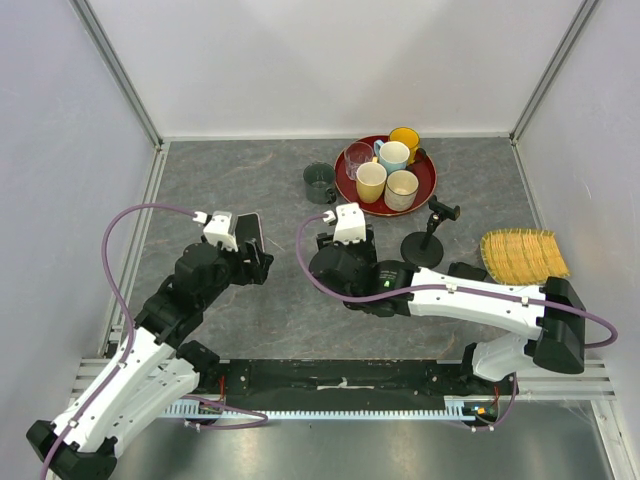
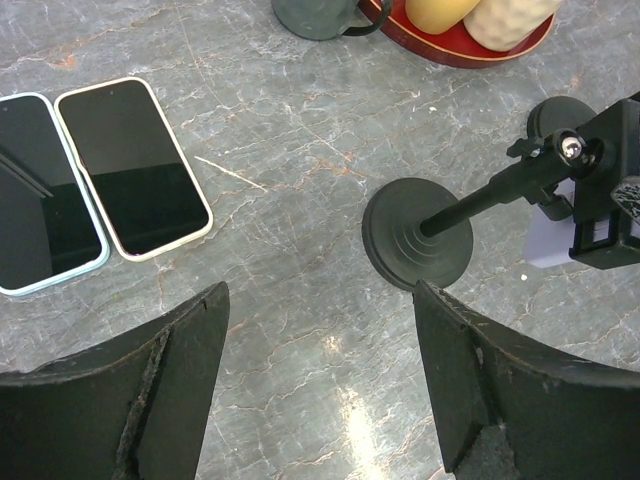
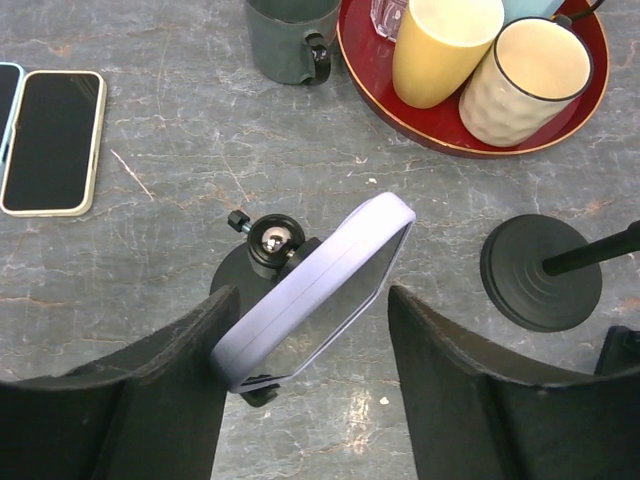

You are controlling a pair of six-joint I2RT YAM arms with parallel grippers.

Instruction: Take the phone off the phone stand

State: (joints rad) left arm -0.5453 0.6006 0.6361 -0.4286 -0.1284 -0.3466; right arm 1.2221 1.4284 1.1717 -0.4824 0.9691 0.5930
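Purple phone sits tilted on stand, between right fingers. Those are spread apart, not clamped. Left fingers apart over surface, two flat phones nearby.

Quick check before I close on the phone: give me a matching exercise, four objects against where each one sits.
1. lavender phone
2. cream-edged phone
3. grey mug
4. yellow cup

a. on the red tray
b. flat on the table
c. tilted on the phone stand
d. upright on the table, beside the tray

Pairs: 1-c, 2-b, 3-d, 4-a.
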